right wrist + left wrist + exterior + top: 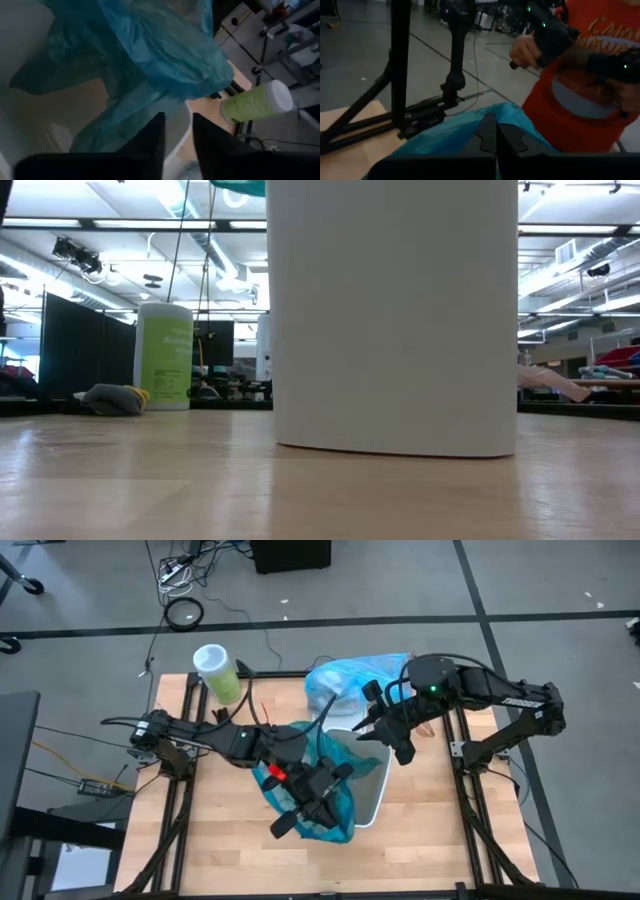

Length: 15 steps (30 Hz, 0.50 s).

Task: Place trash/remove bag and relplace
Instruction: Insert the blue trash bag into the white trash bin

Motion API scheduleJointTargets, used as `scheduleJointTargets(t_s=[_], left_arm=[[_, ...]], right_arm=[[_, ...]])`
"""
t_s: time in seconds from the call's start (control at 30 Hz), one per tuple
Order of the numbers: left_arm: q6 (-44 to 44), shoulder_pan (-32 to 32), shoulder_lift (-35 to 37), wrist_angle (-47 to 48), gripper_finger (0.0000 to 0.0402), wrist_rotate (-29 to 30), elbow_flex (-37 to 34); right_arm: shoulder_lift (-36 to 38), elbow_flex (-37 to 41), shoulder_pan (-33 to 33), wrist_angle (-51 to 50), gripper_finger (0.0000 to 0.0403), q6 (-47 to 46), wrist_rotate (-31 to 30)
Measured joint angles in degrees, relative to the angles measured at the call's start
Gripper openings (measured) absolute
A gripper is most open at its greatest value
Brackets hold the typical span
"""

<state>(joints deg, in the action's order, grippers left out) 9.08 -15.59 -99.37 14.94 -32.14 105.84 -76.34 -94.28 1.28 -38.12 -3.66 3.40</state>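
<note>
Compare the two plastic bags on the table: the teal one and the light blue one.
Colour: the teal bag is a darker blue-green; the light blue bag is pale sky-blue.
Place: the teal bag is draped over the white bin; the light blue bag lies bunched on the table behind the bin.
Handling: the left gripper sits on the teal bag; nothing visibly grips the light blue bag.
Both are thin, crumpled, see-through plastic.

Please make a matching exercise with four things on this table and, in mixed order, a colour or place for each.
Things:
1. left gripper
2. wipes tub
3. bin
4. light blue bag

Descriptions:
A. white, at the table's middle
B. shut on the teal bag
C. crumpled at the far edge
D. green with a white lid, far left corner

Pairs: 1-B, 2-D, 3-A, 4-C
</note>
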Motion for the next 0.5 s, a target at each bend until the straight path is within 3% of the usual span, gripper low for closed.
scheduleJointTargets(t_s=[0.23,0.5], left_arm=[[1.8,-1.0,0.0,-6.0,0.0000,-1.6,0.0],[3.2,-1.0,0.0,-7.9,0.0000,-1.1,0.0]], right_arm=[[0.0,0.0,3.7,4.8,0.0190,8.4,0.4],[-4.3,0.0,5.4,8.7,0.0202,15.7,-0.2]])
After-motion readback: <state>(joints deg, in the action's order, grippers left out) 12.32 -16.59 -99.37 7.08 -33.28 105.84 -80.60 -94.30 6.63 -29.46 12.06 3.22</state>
